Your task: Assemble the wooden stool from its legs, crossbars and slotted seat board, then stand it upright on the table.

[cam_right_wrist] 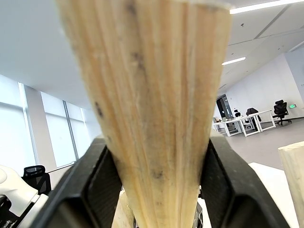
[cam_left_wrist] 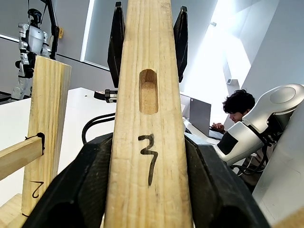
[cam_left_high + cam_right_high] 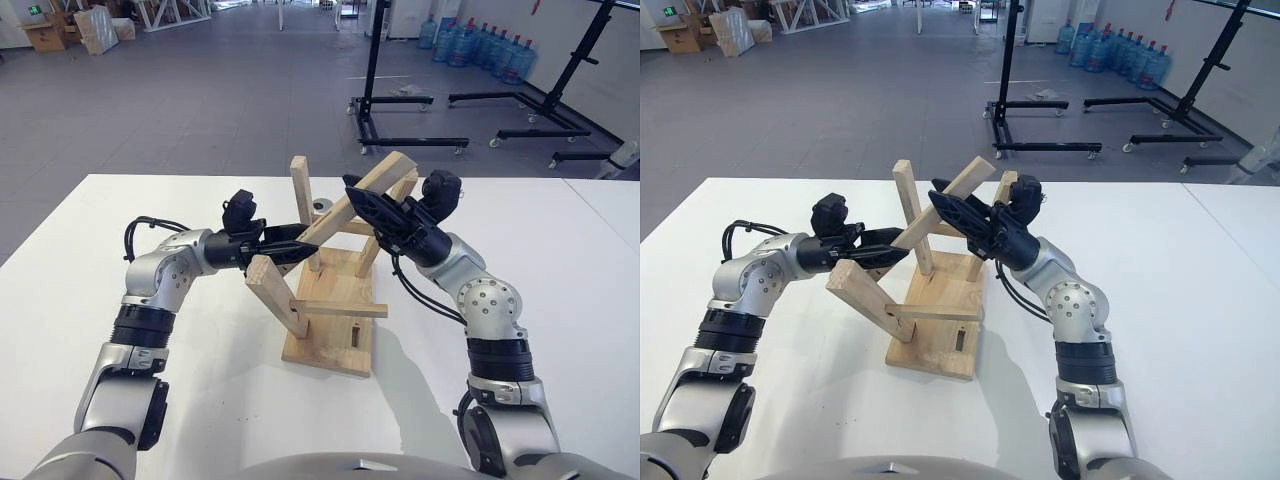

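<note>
Seat board (image 3: pixel 335 345) lies flat on the table (image 3: pixel 100 250). Tilted leg (image 3: pixel 330 215) slants above it. Left gripper (image 3: pixel 300 243) clamps the leg low, and right gripper (image 3: pixel 355 195) clamps the same leg higher up.

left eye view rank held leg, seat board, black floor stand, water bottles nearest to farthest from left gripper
1. held leg, in left gripper
2. seat board, on table below
3. black floor stand, beyond table
4. water bottles, far back right

Rounded silver arm shells (image 3: pixel 165 262) with ribbed black rings; black cables (image 3: pixel 133 235) loop beside the elbows; left gripper (image 3: pixel 303 241) and right gripper (image 3: pixel 352 188) are tapered black.
</note>
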Controlling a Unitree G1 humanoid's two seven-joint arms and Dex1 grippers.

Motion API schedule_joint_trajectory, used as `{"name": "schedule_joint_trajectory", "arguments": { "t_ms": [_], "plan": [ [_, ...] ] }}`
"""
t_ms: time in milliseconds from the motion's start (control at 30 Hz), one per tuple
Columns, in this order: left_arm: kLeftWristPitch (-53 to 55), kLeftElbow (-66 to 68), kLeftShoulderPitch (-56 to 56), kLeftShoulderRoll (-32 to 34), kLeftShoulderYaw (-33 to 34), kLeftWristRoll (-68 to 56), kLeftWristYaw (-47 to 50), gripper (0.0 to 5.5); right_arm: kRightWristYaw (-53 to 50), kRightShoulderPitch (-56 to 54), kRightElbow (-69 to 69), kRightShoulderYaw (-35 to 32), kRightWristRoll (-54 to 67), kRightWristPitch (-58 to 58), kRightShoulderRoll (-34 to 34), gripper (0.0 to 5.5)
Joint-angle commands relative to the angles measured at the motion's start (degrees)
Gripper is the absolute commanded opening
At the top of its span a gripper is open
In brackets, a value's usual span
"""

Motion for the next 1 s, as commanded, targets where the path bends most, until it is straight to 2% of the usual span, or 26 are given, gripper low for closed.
{"name": "schedule_joint_trajectory", "arguments": {
  "t_ms": [33,200,233,367,567,700,833,1000],
  "plan": [
    [-0.15,-1.27,-0.37,0.0,0.44,-0.37,-0.81,2.04,-0.87,0.72,1.46,0.99,-1.9,1.19,-0.14,2.09],
    [-0.49,-0.28,-0.49,-1.08,0.63,0.61,1.39,2.04,0.06,0.71,0.17,-0.19,-0.77,0.19,0.0,2.09],
    [-0.36,1.8,-1.61,-2.52,1.67,0.84,4.43,2.42,-0.54,0.63,-0.16,-0.05,-2.44,-1.18,-0.19,2.08],
    [0.9,2.84,-1.47,-3.49,4.48,-0.56,7.86,3.06,-2.87,0.88,-3.32,-1.89,-3.64,-2.7,-1.32,2.07],
    [-1.09,-2.61,4.42,0.74,13.81,-2.21,12.41,3.95,-4.85,7.6,-13.46,-11.26,1.66,1.06,-10.88,2.07],
    [-0.98,-10.57,12.29,1.18,19.8,-4.59,18.39,4.47,-1.15,16.58,-15.8,-14.01,-3.12,-1.28,-17.03,2.07],
    [-0.5,-17.15,18.68,0.66,22.06,-6.61,23.16,4.47,4.76,22.95,-18.47,-13.45,0.37,0.8,-19.99,2.07],
    [-0.61,-17.51,18.6,0.61,21.88,-8.19,25.86,4.47,10.22,24.37,-16.78,-9.4,-3.23,-1.35,-21.28,2.07]
  ]
}}
